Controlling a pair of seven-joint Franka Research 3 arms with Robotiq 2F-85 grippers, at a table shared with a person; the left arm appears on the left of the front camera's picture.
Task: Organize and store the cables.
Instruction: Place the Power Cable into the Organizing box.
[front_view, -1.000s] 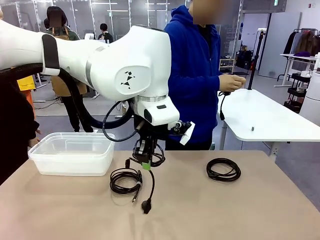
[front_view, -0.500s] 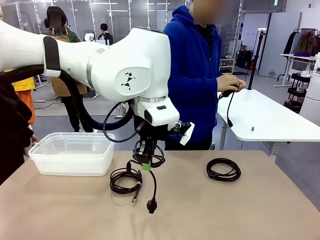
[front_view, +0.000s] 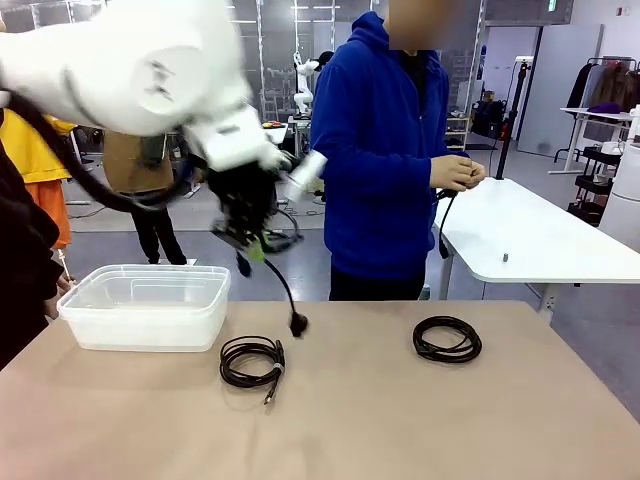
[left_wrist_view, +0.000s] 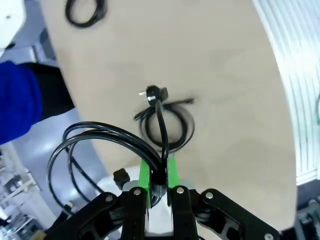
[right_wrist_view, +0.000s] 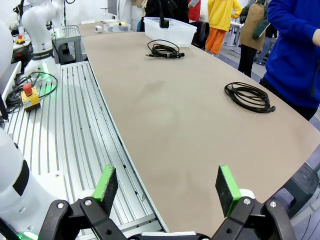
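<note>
Left of the frame's centre, up and right of the clear bin (front_view: 80, 312), the left gripper (front_view: 250, 243) is clamped on a coiled cable (left_wrist_view: 160, 125). The right gripper (right_wrist_view: 167, 184) stands wide apart, empty. Limp and light, the cable probably wants pinching across its bundled loops. Its tail hangs slanting to the right, plug (front_view: 298, 323) downward.

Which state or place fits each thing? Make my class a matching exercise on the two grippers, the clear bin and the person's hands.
Column one: 1 left gripper; 2 right gripper; 3 clear bin; 4 person's hands.
Column two: A open, holding nothing; B on the table, at the robot's left; C shut on a coiled cable, in the air; D holding a dangling cable.
Pairs: 1-C; 2-A; 3-B; 4-D.
</note>
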